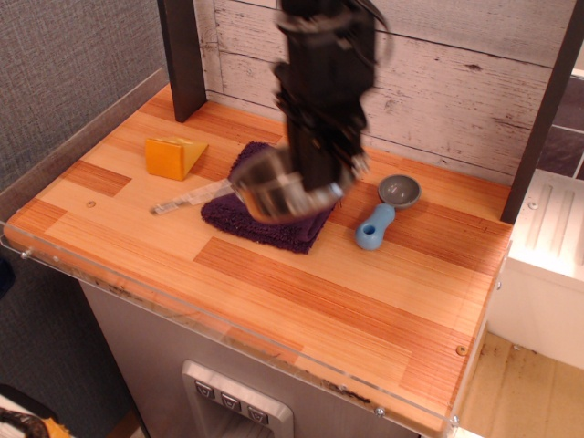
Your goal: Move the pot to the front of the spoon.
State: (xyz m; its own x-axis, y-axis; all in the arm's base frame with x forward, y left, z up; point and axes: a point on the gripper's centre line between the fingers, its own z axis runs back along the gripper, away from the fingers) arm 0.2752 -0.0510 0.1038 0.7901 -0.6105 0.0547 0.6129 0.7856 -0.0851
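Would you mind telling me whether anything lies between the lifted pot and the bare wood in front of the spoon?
Nothing visible does. The pot is held off the table above the purple cloth, and the wood on the near side of the spoon shows no objects. The spoon itself lies just right of the pot's path.
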